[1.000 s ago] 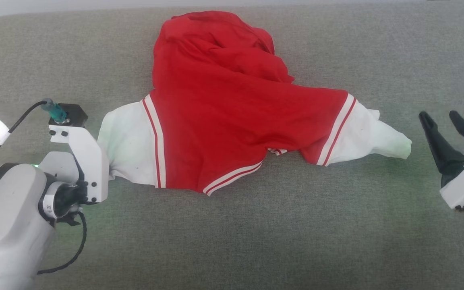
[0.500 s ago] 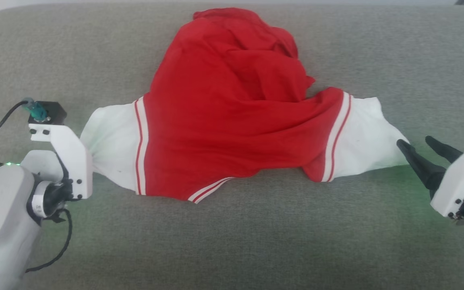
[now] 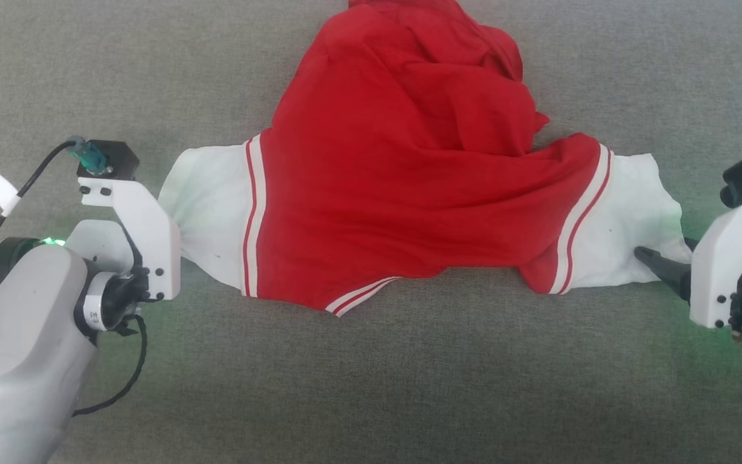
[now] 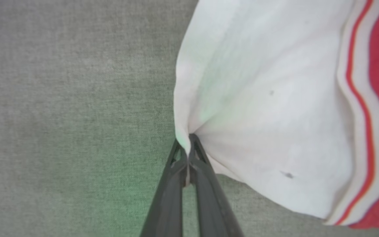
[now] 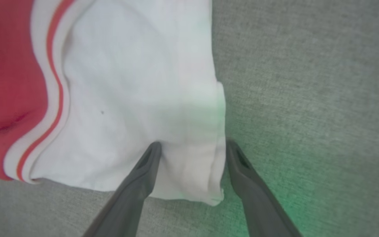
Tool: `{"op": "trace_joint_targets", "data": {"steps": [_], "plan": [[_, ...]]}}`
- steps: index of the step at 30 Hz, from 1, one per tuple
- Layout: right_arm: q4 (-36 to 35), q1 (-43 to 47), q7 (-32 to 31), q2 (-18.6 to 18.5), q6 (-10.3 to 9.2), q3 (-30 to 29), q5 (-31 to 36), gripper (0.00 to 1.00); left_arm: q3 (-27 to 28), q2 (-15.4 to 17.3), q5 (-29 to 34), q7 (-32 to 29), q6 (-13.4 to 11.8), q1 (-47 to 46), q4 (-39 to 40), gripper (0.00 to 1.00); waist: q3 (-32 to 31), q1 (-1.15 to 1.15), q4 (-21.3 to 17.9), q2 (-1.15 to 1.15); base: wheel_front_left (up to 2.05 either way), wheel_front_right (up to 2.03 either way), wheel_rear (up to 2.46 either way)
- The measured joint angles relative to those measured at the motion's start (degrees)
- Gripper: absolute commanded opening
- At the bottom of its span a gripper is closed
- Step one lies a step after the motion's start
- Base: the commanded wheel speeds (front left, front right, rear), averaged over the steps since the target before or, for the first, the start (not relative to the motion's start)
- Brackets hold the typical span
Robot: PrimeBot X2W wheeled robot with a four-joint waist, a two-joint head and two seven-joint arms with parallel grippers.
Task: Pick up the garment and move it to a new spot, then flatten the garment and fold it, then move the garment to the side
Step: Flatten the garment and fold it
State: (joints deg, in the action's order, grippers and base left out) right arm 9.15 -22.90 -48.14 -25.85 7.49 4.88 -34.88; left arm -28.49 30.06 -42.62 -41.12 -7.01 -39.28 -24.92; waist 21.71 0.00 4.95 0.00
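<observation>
The right claw (image 5: pixel 192 144) is now sitting at the right sleeve (image 3: pixel 628 225), having come down from just off its end at the right. The head view itself is also shifting, so the garment (image 3: pixel 409 193) is showing higher and further right in the picture. The left claw (image 4: pixel 187 143) is still pinching the left sleeve (image 3: pixel 207 219) as before.

The left arm is reaching in low from the lower left, its pale forearm (image 3: pixel 17 361) angling up toward the sleeve. In the left wrist view its two dark fingers are pressing together on a gathered point of white cloth, which is fanning out from the grip.

The right arm is coming in from the right edge, its wrist turned so the fingers are pointing left at the sleeve. In the right wrist view the jaws are standing wide and released. One finger is lying over the white cloth and the other is resting just beside the sleeve's outer edge on the grey fabric surface (image 3: pixel 371 386).

The garment is lying spread across that surface between the two claws, sleeves out to either side.

In the head view the white wrist bracket (image 3: pixel 145 238) is hiding the left claw's fingers. The right bracket (image 3: pixel 722 264) is covering most of the right claw. The top edge is cutting off the garment's far end, and its red body is bunching in folds, so which side is facing up is hard to tell.
</observation>
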Motion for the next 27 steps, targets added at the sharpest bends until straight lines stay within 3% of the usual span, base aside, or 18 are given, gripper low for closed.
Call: {"op": "trace_joint_targets", "data": {"steps": [1,2,11,18,27], "plan": [[0.59,-0.50,-0.22,-0.27,0.00,0.65,-0.02,0.42,-0.08,-0.13,0.00,0.18,0.05,-0.15,-0.12,0.00,0.11,0.00,0.16,0.00,0.00,0.00,0.00],[1.19,-1.13,-0.63,-0.54,0.00,1.15,-0.54,0.00,-0.21,-0.21,0.01,0.22,0.13,-0.36,-0.33,0.00,0.20,0.00,0.28,0.00,0.00,0.00,0.00],[4.02,-4.31,0.23,-1.25,0.00,2.18,-6.12,0.00,0.27,-1.08,-1.25,-0.41,0.73,-1.60,0.52,0.00,-1.77,0.00,-0.18,0.00,0.00,0.00,0.00],[1.98,-9.32,0.98,-0.36,0.00,-0.02,-8.58,0.00,2.70,0.04,-3.20,-2.77,-0.93,-5.29,6.27,0.00,-6.30,0.00,-1.67,0.00,0.00,0.00,0.00],[0.86,-20.08,2.34,6.46,0.00,-3.89,-6.60,0.00,4.82,1.97,-3.67,-4.55,-0.64,-13.28,9.99,0.00,-14.84,0.00,-4.80,0.00,0.00,0.00,0.00]]}}
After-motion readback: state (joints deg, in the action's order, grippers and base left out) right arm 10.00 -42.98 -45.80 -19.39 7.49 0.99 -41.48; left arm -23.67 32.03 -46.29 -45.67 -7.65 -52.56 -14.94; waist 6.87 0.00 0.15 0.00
